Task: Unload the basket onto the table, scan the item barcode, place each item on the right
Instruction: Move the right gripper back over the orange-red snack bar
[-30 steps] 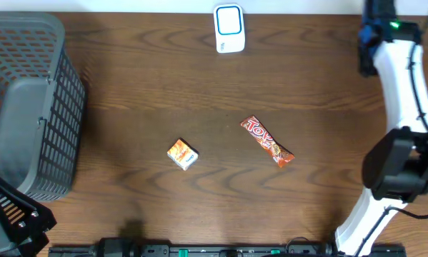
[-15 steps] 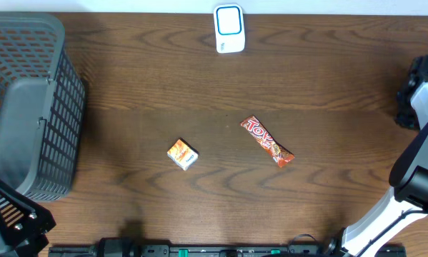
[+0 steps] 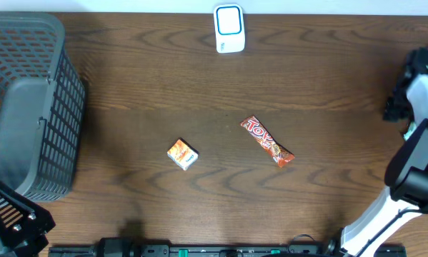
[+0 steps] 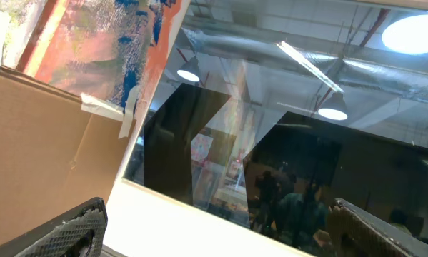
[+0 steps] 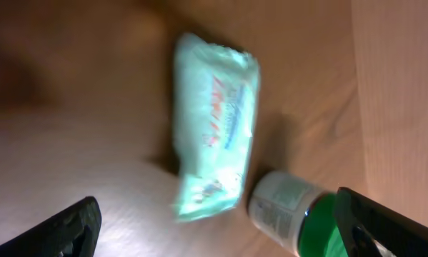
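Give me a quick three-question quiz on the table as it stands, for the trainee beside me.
1. True or false: the red candy bar lies between the small orange box and the grey basket.
2. Which stands at the far edge of the table: A the white scanner, B a mug, C a plate?
3. What does the right gripper hold?
Key: 1 false; 2 A; 3 nothing, it is open.

1. A basket (image 3: 28, 107) is sitting at the table's (image 3: 128, 78) left edge.
2. A scanner (image 3: 229, 28) is standing at the far edge (about midway).
3. A small box (image 3: 182, 154) is lying left of a candy bar (image 3: 267, 141), apart.
4. Under the right wrist, a packet (image 5: 215, 125) is lying just beside a bottle (image 5: 289, 210).
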{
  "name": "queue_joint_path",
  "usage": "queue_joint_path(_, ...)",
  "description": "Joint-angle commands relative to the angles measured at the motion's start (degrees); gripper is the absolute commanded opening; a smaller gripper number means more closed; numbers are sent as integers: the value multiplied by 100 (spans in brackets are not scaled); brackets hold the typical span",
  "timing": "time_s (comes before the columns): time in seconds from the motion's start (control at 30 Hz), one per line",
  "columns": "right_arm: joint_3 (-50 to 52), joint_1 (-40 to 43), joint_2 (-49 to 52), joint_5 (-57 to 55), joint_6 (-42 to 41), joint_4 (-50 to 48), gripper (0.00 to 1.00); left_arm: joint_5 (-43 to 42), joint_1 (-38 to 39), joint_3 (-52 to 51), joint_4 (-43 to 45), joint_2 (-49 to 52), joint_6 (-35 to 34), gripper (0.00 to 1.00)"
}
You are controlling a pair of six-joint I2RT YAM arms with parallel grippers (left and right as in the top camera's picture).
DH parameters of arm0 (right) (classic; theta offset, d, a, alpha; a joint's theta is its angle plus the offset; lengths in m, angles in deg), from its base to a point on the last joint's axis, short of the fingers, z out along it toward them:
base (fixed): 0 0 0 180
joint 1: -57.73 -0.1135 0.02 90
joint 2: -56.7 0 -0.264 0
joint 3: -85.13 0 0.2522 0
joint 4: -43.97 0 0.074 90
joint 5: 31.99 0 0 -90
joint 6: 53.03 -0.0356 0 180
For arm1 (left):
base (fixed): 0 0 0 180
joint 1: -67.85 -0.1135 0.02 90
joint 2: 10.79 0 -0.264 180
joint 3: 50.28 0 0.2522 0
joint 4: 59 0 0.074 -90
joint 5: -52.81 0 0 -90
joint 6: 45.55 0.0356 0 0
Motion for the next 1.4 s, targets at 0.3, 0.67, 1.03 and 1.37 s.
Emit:
queue_joint_path(0.3, -944, -2179, -269, 3279, -37, 1084, 99, 461, -13, -28, 63, -66, -50, 98)
queue_joint_path(0.67, -933, -4089, -264, 4295, 98, 2046, 99, 643, -13, -28, 98, -66, -50, 98)
queue_joint_path(1.03, -310, -5348, -251, 2177, -280, 1419, 99, 643, -13, -28, 103, -66, -50, 98)
queue_joint_path(1.37, 778, -5602, -232, 1606, -702, 376, 92, 695, -13, -28, 101, -63, -52, 98)
